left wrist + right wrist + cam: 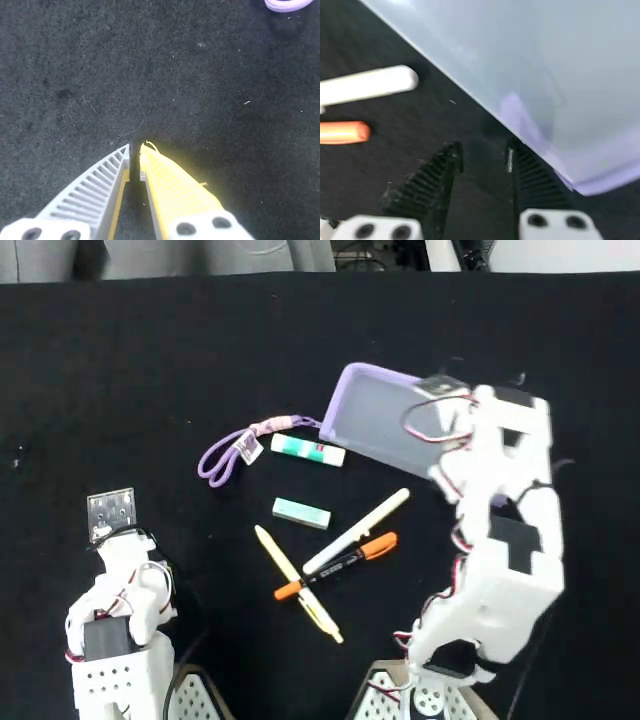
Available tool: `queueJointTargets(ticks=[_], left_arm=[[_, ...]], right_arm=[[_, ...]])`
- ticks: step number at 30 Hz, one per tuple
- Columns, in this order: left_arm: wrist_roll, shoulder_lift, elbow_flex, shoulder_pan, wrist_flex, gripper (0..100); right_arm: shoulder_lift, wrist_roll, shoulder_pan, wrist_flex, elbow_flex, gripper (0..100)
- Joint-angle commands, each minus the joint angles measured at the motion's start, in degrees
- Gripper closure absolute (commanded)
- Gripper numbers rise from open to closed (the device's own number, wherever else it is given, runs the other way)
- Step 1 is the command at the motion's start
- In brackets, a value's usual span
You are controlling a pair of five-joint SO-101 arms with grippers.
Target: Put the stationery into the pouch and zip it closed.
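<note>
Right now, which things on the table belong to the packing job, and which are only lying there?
For the job: pouch, green-and-white bar, pale green bar, cream pen, orange-capped marker, yellow pen.

Not for packing: black table cover; small grey board, fixed to an arm.

Nothing readable here tbh. The black marker (pixel 335 565) has print on its barrel, and the tag (pixel 245 448) at its 10 o'clock looks marked, but both are too tiny.
</note>
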Motion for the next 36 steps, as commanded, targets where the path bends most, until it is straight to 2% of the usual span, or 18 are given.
queueJointTargets(ticks=[1,4,7,10,18,24,32,36], left_arm=[[-0.2,-0.4,1.4,-0.5,-1.1,95],[-0.2,-0.4,1.4,-0.5,-1.1,95],[-0.2,-0.4,1.4,-0.5,-1.1,95],[-0.2,-0.4,1.4,-0.5,-1.1,95],[-0.2,-0.4,1.4,-0.5,-1.1,95],[-0.2,-0.4,1.4,-0.5,-1.1,95],[-0.2,-0.4,1.4,-0.5,-1.1,95],[-0.2,-0.4,1.4,-0.5,-1.1,95]], right_arm=[[-4.4,1.3,3.2,-0.4,-4.7,84.7],[-6.0,1.1,2.4,2.0,-6.0,84.7],[-9.7,0.9,-1.7,4.0,-7.0,84.7],[-14.2,-3.7,-6.9,2.1,-7.1,84.7],[-15.4,-13.0,-17.4,-17.1,-7.0,84.7],[-8.7,-12.8,-21.6,-28.6,-7.3,84.7],[0.0,-12.7,-21.9,-51.9,-7.3,84.7],[4.0,-12.7,-23.8,-56.5,-8.0,84.7]])
